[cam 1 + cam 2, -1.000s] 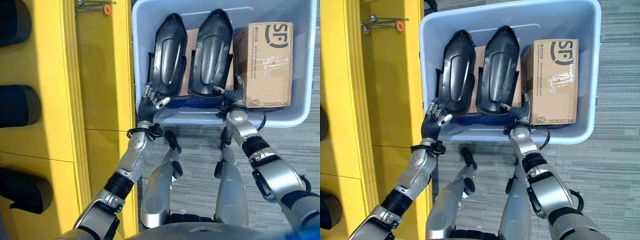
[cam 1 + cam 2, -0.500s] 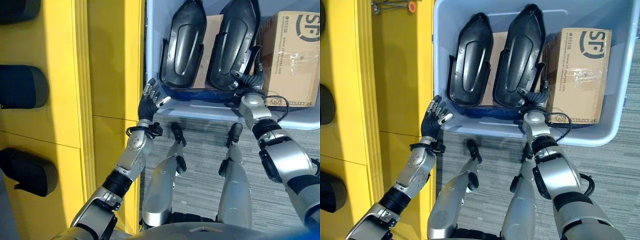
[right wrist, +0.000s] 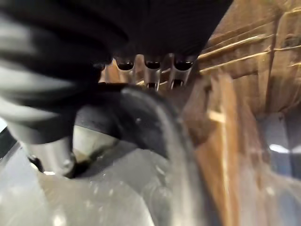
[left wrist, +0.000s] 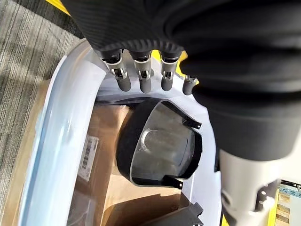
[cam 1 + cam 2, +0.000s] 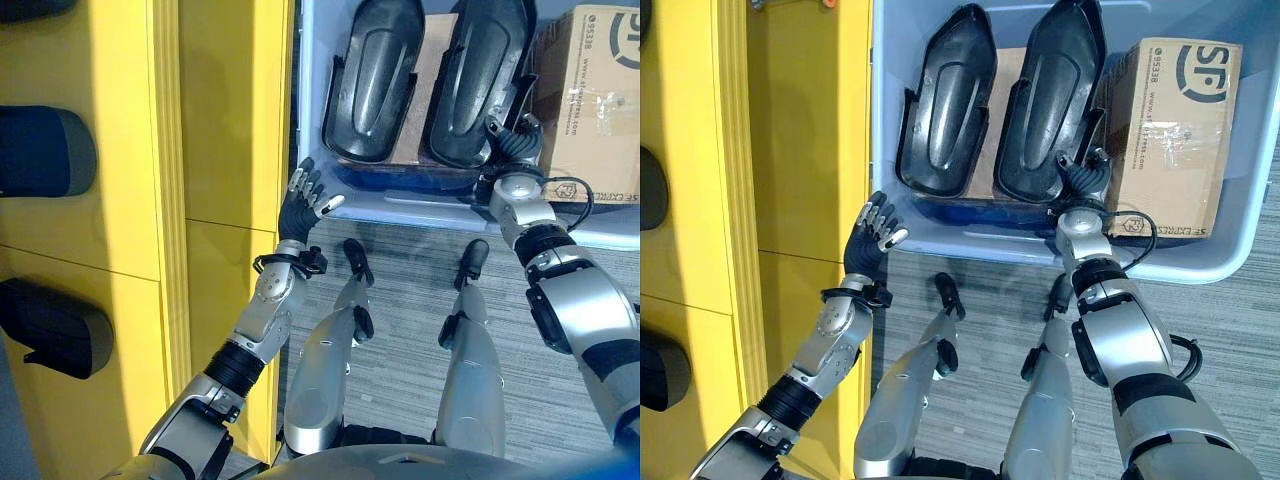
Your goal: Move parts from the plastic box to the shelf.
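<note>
Two black moulded parts lying side by side in the pale blue plastic box (image 5: 1240, 255), propped on brown cardboard: left part (image 5: 945, 105) nearer the yellow shelf (image 5: 805, 150), right part (image 5: 1050, 100) just beside a cardboard carton (image 5: 1170, 140) at the box's right end.

Right hand (image 5: 1085, 180) inside the box at the near end of the right part, wedged between that part and the carton. Fingers curled over the part's near rim in the eye views; right wrist view confirms dark edge of the part directly under the fingers (image 3: 153, 70) with thumb below. Part being gripped, near end only, rest of it resting on the cardboard.

Left hand (image 5: 868, 240) outside the box, level with its near left corner, between box wall and shelf face. Fingers (image 4: 141, 77) straight, slightly spread, holding nothing, close to the box rim in the left wrist view, left part visible beyond them and apart.

Dark parts (image 5: 45, 150) already seated in shelf compartments at far left.
</note>
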Robot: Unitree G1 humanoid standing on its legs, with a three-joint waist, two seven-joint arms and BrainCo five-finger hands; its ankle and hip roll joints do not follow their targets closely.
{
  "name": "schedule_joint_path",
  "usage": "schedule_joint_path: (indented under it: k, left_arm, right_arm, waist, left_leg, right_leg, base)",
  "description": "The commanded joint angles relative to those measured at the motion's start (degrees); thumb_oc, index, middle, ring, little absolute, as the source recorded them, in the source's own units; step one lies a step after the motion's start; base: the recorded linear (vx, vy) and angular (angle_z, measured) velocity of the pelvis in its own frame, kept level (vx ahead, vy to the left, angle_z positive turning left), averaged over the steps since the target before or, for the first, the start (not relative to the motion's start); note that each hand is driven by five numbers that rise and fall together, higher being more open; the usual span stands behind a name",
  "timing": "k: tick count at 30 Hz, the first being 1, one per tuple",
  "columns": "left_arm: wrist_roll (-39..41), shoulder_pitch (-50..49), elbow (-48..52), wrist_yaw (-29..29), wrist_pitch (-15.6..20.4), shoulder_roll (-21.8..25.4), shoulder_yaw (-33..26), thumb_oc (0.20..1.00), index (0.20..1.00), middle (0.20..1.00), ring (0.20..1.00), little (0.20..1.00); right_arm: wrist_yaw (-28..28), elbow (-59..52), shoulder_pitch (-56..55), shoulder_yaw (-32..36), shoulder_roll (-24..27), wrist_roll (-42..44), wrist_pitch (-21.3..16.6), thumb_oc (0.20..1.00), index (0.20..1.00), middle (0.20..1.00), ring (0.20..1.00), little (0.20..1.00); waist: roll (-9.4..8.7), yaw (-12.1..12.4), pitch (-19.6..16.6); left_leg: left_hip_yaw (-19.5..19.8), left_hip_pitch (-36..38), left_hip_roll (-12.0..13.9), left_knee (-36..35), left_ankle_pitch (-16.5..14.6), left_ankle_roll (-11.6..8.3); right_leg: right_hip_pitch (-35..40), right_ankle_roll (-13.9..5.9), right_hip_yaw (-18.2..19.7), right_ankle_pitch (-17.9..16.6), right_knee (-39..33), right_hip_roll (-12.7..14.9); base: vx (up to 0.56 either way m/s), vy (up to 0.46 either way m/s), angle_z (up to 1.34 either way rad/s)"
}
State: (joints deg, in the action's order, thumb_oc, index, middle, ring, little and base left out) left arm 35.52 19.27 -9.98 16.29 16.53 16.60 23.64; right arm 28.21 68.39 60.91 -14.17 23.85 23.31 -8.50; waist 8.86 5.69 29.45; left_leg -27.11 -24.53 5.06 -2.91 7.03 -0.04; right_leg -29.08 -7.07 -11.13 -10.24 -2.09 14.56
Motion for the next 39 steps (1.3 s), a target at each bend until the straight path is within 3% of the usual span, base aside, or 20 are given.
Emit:
schedule_joint_path:
  k: [1, 10, 16, 20, 21, 26, 31, 32, 33, 34, 36, 37, 38, 39]
  left_arm:
    - [0.4, 0.7, 5.2, -0.2, 2.1, 1.6, 0.9, 1.000, 1.000, 1.000, 1.000, 1.000]
    - [0.6, 0.9, 4.3, 0.1, 2.2, 1.3, -0.2, 1.000, 1.000, 1.000, 1.000, 1.000]
    - [1.2, 0.1, 3.6, -0.4, 2.0, 1.4, -0.4, 1.000, 1.000, 1.000, 1.000, 1.000]
    - [1.4, -1.5, 3.8, -1.1, 1.6, 1.9, -0.8, 1.000, 1.000, 1.000, 1.000, 1.000]
    - [1.1, -3.1, 4.2, -2.0, 1.1, 2.4, -0.9, 1.000, 1.000, 1.000, 1.000, 1.000]
    - [0.7, -8.2, 5.2, -4.1, 0.0, 4.0, -2.9, 1.000, 1.000, 1.000, 1.000, 1.000]
    - [0.3, -14.7, 5.5, -6.6, -0.8, 5.7, -6.6, 1.000, 1.000, 1.000, 1.000, 1.000]
    - [0.4, -17.6, 5.7, -7.4, -1.1, 6.1, -8.4, 1.000, 1.000, 1.000, 1.000, 1.000]
    - [0.6, -21.4, 5.9, -8.3, -1.8, 6.2, -10.3, 1.000, 1.000, 1.000, 1.000, 1.000]
    - [0.8, -22.2, 6.1, -8.4, -1.8, 5.9, -10.9, 1.000, 1.000, 1.000, 1.000, 1.000]
    - [0.7, -25.7, 6.1, -8.8, -2.8, 5.2, -12.4, 1.000, 1.000, 1.000, 1.000, 1.000]
    - [0.7, -26.6, 6.1, -9.0, -3.0, 5.0, -12.7, 1.000, 1.000, 1.000, 1.000, 1.000]
    - [1.3, -27.5, 4.7, -9.5, -4.0, 3.8, -12.1, 1.000, 1.000, 1.000, 1.000, 1.000]
    - [1.4, -27.4, 4.3, -9.6, -4.2, 3.6, -11.7, 1.000, 1.000, 1.000, 1.000, 1.000]
  right_arm:
    - [0.6, 0.1, 0.7, -0.7, 1.2, 0.3, -0.7, 0.200, 0.200, 0.200, 0.200, 0.200]
    - [2.5, -13.7, -4.9, 0.9, -0.6, 0.0, -3.8, 0.200, 0.200, 0.200, 0.200, 0.200]
    - [5.1, -29.5, -10.2, 3.8, -0.7, -3.3, -5.8, 0.200, 0.200, 0.200, 0.200, 0.200]
    - [7.7, -43.2, -14.3, 6.7, -0.8, -8.5, -6.7, 0.200, 0.200, 0.200, 0.200, 0.200]
    - [8.1, -52.4, -17.4, 7.7, -2.0, -12.5, -7.3, 0.200, 0.200, 0.200, 0.200, 0.200]
    - [2.2, -68.6, -27.6, 7.6, -5.3, -11.2, -10.4, 0.200, 0.200, 0.200, 0.200, 0.200]
    - [-6.1, -77.1, -39.2, 4.5, -7.4, -4.0, -12.6, 0.200, 0.200, 0.200, 0.200, 0.200]
    - [-9.7, -78.5, -41.5, 2.6, -8.2, 0.6, -13.2, 0.200, 0.200, 0.200, 0.200, 0.200]
    - [-13.0, -79.8, -43.2, 0.0, -8.6, 3.9, -13.0, 0.200, 0.200, 0.200, 0.200, 0.200]
    - [-14.5, -80.1, -43.3, -1.1, -8.7, 5.3, -13.2, 0.200, 0.200, 0.200, 0.200, 0.200]
    - [-16.0, -78.8, -42.2, -3.6, -9.4, 7.7, -13.0, 0.200, 0.200, 0.200, 0.200, 0.200]
    - [-16.3, -78.2, -41.9, -3.9, -9.5, 8.3, -12.9, 0.200, 0.200, 0.200, 0.200, 0.200]
    - [-16.4, -77.9, -41.4, -4.0, -8.6, 9.2, -12.8, 0.200, 0.200, 0.200, 0.200, 0.200]
    - [-16.2, -78.1, -41.6, -3.8, -8.3, 9.4, -12.7, 0.200, 0.200, 0.200, 0.200, 0.200]
  waist:
    - [-0.61, 0.1, 0.3]
    - [-2.46, -2.0, 0.3]
    - [-3.87, -3.2, -1.6]
    - [-4.59, -3.9, -3.8]
    - [-5.04, -4.5, -5.2]
    - [-6.20, -6.0, -8.3]
    - [-7.04, -7.0, -12.1]
    - [-7.25, -7.0, -13.7]
    - [-7.03, -6.6, -15.9]
    - [-6.81, -6.0, -16.1]
    - [-6.71, -4.3, -17.4]
    - [-6.53, -3.8, -17.8]
    - [-6.93, -2.6, -18.4]
    - [-7.08, -2.8, -18.3]
  left_leg:
    - [0.2, 1.1, 5.9, 3.6, -0.5, -7.74]
    - [0.4, 3.6, 6.3, 3.4, -0.4, -7.80]
    - [0.8, 6.3, 6.6, 2.1, 0.0, -7.94]
    - [1.3, 8.7, 6.9, 1.3, 0.2, -8.07]
    - [1.3, 10.1, 7.0, 1.3, 0.1, -8.07]
    - [0.5, 13.4, 8.1, 1.2, 1.2, -7.58]
    - [0.2, 18.5, 11.3, 1.5, 2.2, -8.56]
    - [0.1, 20.6, 13.5, 1.9, 3.2, -9.06]
    - [0.9, 23.3, 17.0, 2.2, 6.6, -10.06]
    - [1.8, 23.7, 18.5, 2.3, 9.0, -10.81]
    - [5.2, 24.8, 23.2, 1.0, 17.2, -12.83]
    - [6.1, 24.5, 23.9, 0.3, 19.5, -13.36]
    - [5.4, 22.5, 24.2, 0.2, 22.9, -14.81]
    - [4.5, 22.0, 24.2, 0.9, 23.0, -14.83]
  right_leg:
    - [5.1, -5.67, -3.6, 2.6, 6.4, 5.9]
    - [7.1, -5.66, -3.5, 2.3, 6.2, 5.5]
    - [9.4, -5.63, -3.6, 2.3, 5.5, 5.0]
    - [11.5, -5.58, -3.6, 2.8, 5.2, 4.6]
    - [12.6, -5.47, -3.4, 3.4, 5.4, 4.4]
    - [15.1, -4.36, -3.0, 4.0, 5.5, 3.4]
    - [18.5, -2.44, -2.7, 8.5, 9.1, 0.5]
    - [19.4, -0.99, -2.7, 11.5, 12.6, -1.4]
    - [20.6, 1.22, -3.1, 15.2, 17.0, -5.1]
    - [21.0, 2.07, -3.5, 16.5, 18.4, -6.5]
    - [22.9, 4.73, -5.0, 18.7, 19.8, -11.4]
    - [23.5, 5.16, -5.5, 19.1, 19.2, -12.3]
    - [26.4, 5.30, -8.3, 20.6, 17.7, -11.5]
    - [27.7, 5.42, -9.8, 20.6, 16.8, -11.0]
  base:
    - [0.00, 0.000, 0.00]
    - [-0.01, -0.008, 0.02]
    - [0.00, -0.011, 0.00]
    - [0.01, -0.033, -0.02]
    - [0.02, -0.044, -0.05]
    - [-0.02, -0.056, -0.05]
    - [-0.01, -0.146, -0.15]
    - [-0.07, -0.442, -0.19]
    - [-0.11, -0.501, -0.14]
    - [-0.11, -0.535, -0.13]
    - [-0.12, -0.432, 0.23]
    - [-0.13, -0.359, 0.38]
    - [-0.09, -0.209, 0.47]
    - [-0.18, -0.185, 0.78]
